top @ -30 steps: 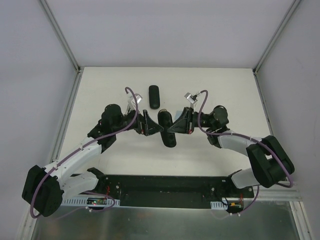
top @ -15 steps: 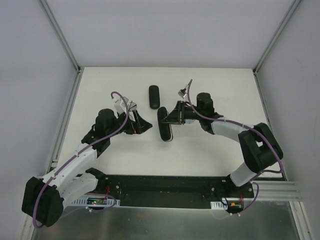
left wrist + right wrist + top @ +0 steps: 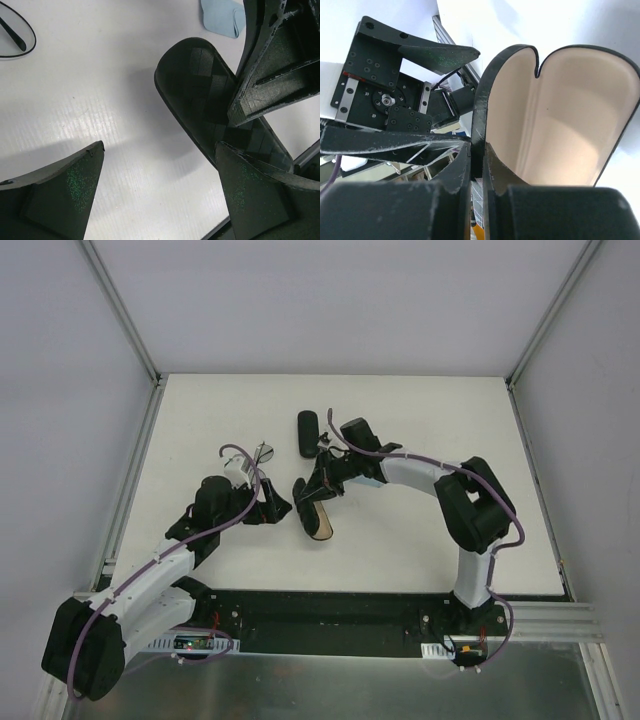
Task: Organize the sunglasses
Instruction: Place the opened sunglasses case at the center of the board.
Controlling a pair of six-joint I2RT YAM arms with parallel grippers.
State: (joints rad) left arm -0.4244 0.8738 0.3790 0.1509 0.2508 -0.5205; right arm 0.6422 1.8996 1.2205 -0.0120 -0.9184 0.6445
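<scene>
Reaching from its base at the near-left corner of the bench [image 3: 420, 410], the left arm lies low and stretched diagonally toward bench ctr, wrist approx. level. The left gripper [image 3: 278, 502] points right, at the open case [image 3: 318, 523]. Its jaws stand wide apart w/ nothing between them but bare bench. In the left wrist view, the case's dark chequer-textured shell runs past one finger [image 3: 255, 195]; contact cannot be told.

The right arm rises from the near-right of the bench, folds sharply at the elbow, and the forearm runs left toward ctr. The right gripper [image 3: 318, 483] is closed tight, pinching the black rim of the open case. The right wrist view shows both fingers clamped on that edge, w/ the tan lining facing the camera.

The wire-framed sunglasses [image 3: 262, 452] lie flat on the bench left of ctr, just beyond the left gripper and apart from both grippers. A closed black case [image 3: 308, 432] lies to their right, toward the far edge, near the right gripper. A light-blue cloth [image 3: 222, 17] shows in the left wrist view beyond the open case.

Print on the boards at the arm bases: too small to read.
</scene>
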